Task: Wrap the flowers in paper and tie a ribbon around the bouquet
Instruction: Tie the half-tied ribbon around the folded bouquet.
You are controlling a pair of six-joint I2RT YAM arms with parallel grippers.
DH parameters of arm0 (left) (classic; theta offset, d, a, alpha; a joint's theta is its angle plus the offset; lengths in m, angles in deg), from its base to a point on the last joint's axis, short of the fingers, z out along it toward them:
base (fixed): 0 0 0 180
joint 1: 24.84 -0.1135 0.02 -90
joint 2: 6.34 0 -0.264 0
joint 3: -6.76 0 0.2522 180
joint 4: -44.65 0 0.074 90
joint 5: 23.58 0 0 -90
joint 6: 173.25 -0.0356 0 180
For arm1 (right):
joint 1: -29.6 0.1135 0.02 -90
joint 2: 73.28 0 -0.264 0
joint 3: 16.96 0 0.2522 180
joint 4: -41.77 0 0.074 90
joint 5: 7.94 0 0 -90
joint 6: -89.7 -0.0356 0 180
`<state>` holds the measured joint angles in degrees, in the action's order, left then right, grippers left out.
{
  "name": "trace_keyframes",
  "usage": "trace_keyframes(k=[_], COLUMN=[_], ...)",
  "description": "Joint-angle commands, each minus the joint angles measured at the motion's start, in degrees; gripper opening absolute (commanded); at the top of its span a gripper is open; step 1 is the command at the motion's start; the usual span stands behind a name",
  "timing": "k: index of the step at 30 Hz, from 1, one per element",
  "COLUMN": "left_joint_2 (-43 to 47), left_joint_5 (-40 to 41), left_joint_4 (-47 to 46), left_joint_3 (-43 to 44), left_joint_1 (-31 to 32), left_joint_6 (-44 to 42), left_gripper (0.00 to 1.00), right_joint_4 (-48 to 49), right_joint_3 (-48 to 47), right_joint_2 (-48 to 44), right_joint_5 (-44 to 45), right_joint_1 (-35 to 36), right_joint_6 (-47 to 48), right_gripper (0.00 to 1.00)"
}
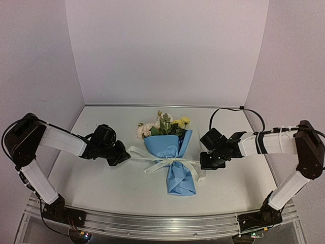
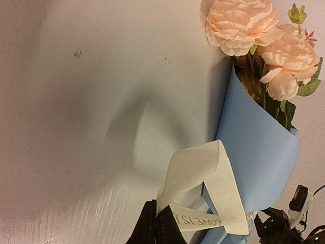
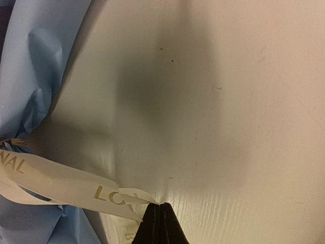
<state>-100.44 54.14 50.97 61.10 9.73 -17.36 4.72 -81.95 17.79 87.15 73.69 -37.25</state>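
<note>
On the table (image 1: 101, 188), the paper (image 1: 179, 179) cone holds the flowers (image 1: 162, 126); left jaws and right jaws each pinch the ribbon (image 1: 170, 162).

Plain white walls (image 1: 167, 51) enclose a pale, softly lit tabletop (image 1: 101, 178).

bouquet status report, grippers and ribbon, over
Left gripper shut on one ribbon end, right gripper shut on the other. Bouquet lies wrapped in blue paper, ribbon around its waist. Nothing else in the way.
</note>
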Motion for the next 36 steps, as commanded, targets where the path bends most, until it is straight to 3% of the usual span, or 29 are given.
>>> trace_keyframes(k=[1,12,17,32,36], left_joint_2=[2.28,4.66,7.39,8.28,6.13], left_joint_5=[2.17,0.58,-0.23,-4.27,-11.57], left_joint_4=[1.72,4.29,6.43,5.44,2.41], left_joint_3=[-0.24,-0.78,-1.49,-5.74,-3.53], left_joint_1=[-1.85,-8.76,-13.61,-20.84,-20.41], left_joint_6=[-1.59,-4.50,-6.80,-8.50,-11.37], left_gripper=[0.00,0.00,0.00,0.00,0.00], right_joint_4=[-3.06,4.66,5.86,9.96,10.82], right_joint_3=[1.55,2.41,1.79,10.02,7.66], right_joint_2=[-1.28,-1.00,1.24,2.06,1.53], right_joint_5=[3.68,-6.59,-6.21,-1.25,-4.20], right_joint_1=[-2.24,-0.83,3.82,3.77,4.05], right_joint_6=[-3.47,-9.42,-12.56,-16.04,-11.90], right_gripper=[0.00,0.00,0.00,0.00,0.00])
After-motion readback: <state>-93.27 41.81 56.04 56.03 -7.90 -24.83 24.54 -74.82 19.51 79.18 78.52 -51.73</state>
